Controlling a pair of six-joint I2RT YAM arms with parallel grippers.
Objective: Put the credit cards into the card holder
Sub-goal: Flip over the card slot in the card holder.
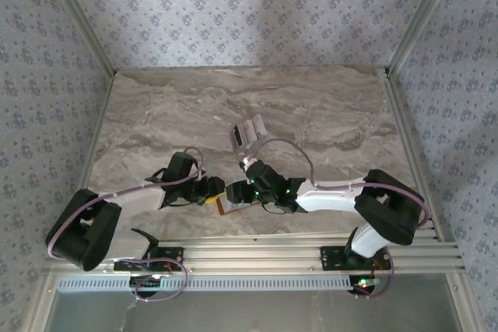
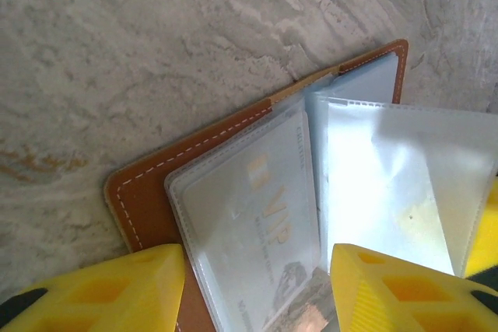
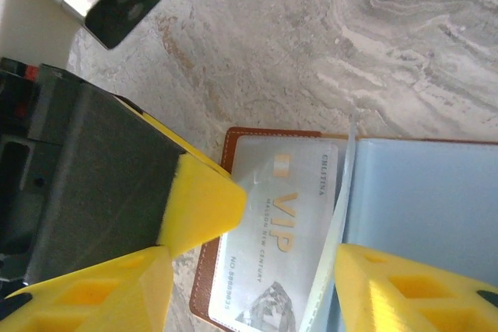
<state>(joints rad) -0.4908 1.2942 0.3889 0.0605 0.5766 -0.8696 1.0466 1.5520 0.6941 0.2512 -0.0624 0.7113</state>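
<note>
Left arm (image 1: 128, 193): we see it bent inward, left tool (image 2: 257, 289) open over card holder (image 2: 148, 188).
Right arm (image 1: 327, 198): mirrored, right tool (image 3: 257, 289) open.

The sleeved credit card (image 3: 284, 227) reads "VIP" in gold letters.

The card holder (image 2: 140, 200) is stitched leather with glossy plastic sleeves (image 2: 389, 184).

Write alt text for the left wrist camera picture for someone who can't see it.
An open brown card holder with clear sleeves lies on a marble table, a pale VIP card tucked in one sleeve. The left gripper stands open over it.
</note>
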